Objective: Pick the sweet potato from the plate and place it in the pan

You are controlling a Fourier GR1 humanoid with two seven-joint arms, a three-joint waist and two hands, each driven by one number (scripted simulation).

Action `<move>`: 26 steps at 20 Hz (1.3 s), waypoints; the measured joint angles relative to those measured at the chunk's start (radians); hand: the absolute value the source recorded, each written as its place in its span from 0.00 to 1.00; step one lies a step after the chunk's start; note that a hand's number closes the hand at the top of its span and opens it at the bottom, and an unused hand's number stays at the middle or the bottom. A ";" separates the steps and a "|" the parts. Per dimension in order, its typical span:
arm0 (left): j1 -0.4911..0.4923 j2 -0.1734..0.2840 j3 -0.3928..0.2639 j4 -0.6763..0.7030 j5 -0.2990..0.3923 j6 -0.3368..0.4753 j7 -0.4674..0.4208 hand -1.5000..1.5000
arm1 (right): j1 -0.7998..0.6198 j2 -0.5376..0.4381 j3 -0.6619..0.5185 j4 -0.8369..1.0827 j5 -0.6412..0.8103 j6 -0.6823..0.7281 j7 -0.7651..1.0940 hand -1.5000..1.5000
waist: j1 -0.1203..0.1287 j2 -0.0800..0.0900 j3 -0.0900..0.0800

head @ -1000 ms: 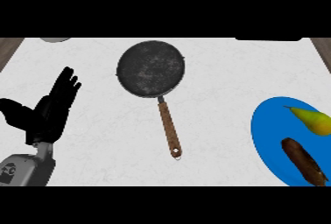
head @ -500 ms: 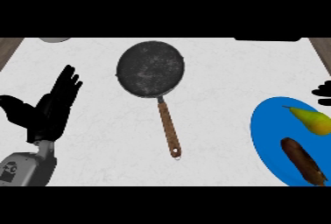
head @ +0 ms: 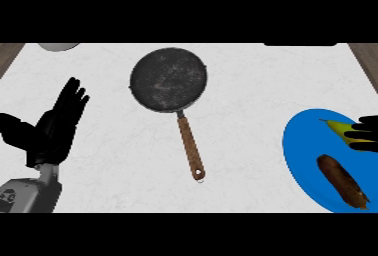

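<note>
One pan (head: 169, 79) sits top centre, its wooden handle (head: 190, 147) pointing down. One blue plate (head: 310, 165) lies lower right with one sweet potato (head: 342, 181), long, dark brown and slanted, plus one yellow-green fruit (head: 339, 128). Left hand (head: 52, 131) rests open at left, holding nothing. Right hand (head: 367, 135) shows at the right edge over the fruit; fingers can't be judged.

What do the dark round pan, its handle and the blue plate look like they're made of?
The round dark pan looks like cast iron or dull dark metal: matte, speckled grey. Its brown handle looks like wood, with a hole at the end. The blue plate is smooth and evenly coloured, perhaps glazed ceramic or plastic.
</note>
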 measured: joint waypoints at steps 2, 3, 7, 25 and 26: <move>0.008 -0.003 0.008 0.009 -0.004 -0.012 -0.012 0.50 | 0.022 -0.007 -0.012 -0.015 0.041 -0.033 -0.005 0.00 | -0.006 -0.001 0.000; 0.013 0.001 0.015 0.002 -0.002 -0.019 -0.009 0.50 | 0.033 -0.005 -0.018 -0.024 0.063 -0.046 -0.001 0.00 | -0.007 -0.002 0.000; 0.035 -0.004 0.029 -0.016 -0.013 -0.024 -0.003 0.50 | 0.096 -0.015 -0.070 -0.101 0.104 -0.076 0.031 0.00 | -0.016 -0.004 0.000; 0.006 -0.061 0.063 -0.028 -0.078 -0.054 0.050 0.50 | 0.250 0.213 -0.139 -0.277 0.363 0.012 0.214 0.00 | -0.010 -0.002 0.000; -0.006 -0.069 0.065 -0.012 -0.083 -0.055 0.044 0.50 | 0.251 0.230 -0.139 -0.265 0.381 0.008 0.209 0.00 | -0.010 -0.001 0.000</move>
